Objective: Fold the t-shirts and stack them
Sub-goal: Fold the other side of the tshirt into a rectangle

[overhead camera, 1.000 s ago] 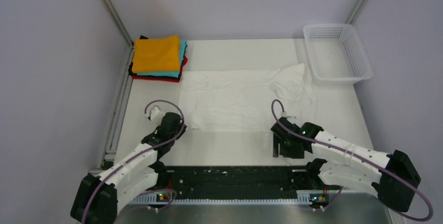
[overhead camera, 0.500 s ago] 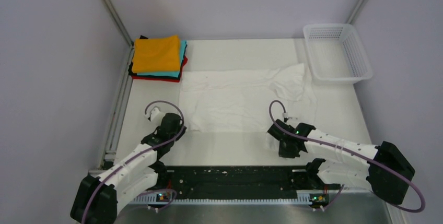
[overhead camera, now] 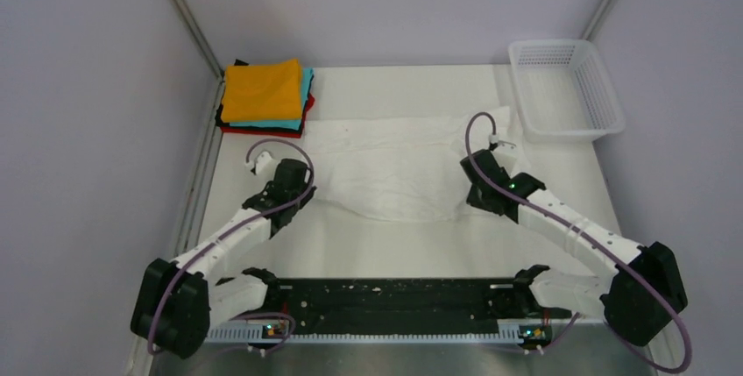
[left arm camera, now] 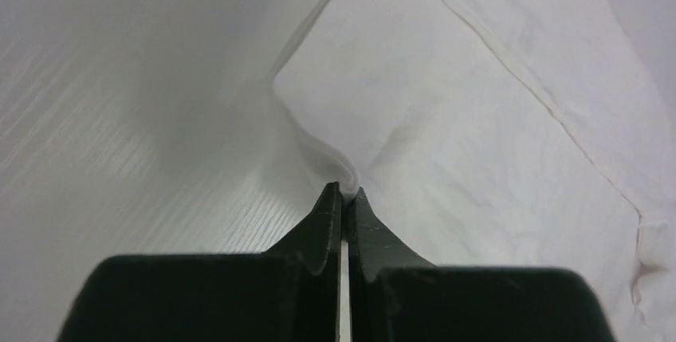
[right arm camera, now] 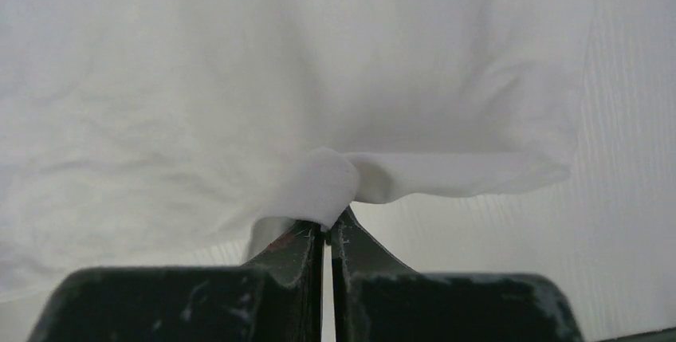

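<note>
A large wrinkled white t-shirt [overhead camera: 394, 161] lies spread across the middle of the table. My left gripper [overhead camera: 306, 196] [left arm camera: 343, 190] is shut on its near left corner, a small peak of cloth pinched between the tips. My right gripper [overhead camera: 474, 199] [right arm camera: 328, 226] is shut on the near right corner, a bunched fold of white cloth [right arm camera: 323, 182] draped over its tips. The near edge of the white t-shirt is lifted at both corners and sags between them. Folded t-shirts sit in a stack [overhead camera: 265, 95] at the far left, orange on top, then teal, black and red.
A white plastic mesh basket [overhead camera: 605, 100] stands at the far right corner, just beyond the shirt's right sleeve. A metal rail [overhead camera: 200, 174] runs along the table's left edge. The black base bar [overhead camera: 385, 297] of the arms lies at the near edge.
The right gripper went from open to shut on the shirt's near right corner, then carried it away from the bases. The left gripper moved slightly farther too, and the near edge rose.
</note>
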Robot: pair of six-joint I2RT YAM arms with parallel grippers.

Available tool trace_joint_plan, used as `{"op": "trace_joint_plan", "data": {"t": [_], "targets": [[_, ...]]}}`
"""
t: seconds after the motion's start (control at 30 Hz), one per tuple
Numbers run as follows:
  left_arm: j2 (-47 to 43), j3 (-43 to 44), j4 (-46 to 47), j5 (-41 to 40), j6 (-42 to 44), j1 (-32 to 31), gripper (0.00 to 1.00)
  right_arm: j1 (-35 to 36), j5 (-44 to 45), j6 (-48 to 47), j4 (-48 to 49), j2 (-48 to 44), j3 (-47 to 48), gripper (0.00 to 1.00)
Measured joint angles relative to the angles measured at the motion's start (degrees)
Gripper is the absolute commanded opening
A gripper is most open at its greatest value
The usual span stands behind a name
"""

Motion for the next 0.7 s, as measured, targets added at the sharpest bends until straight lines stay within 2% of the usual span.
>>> {"op": "trace_joint_plan", "data": {"t": [0.4,0.7], "targets": [[18.2,11.2,4.6,2.3,4.0,8.3,0.00,-17.5,-4.0,-13.4,15.0,16.9,12.3,0.00],[28.5,18.6,7.0,3.4,6.4,10.1,0.00,-22.1,-7.5,-19.8,22.7,29.9,19.8,0.00]]}}
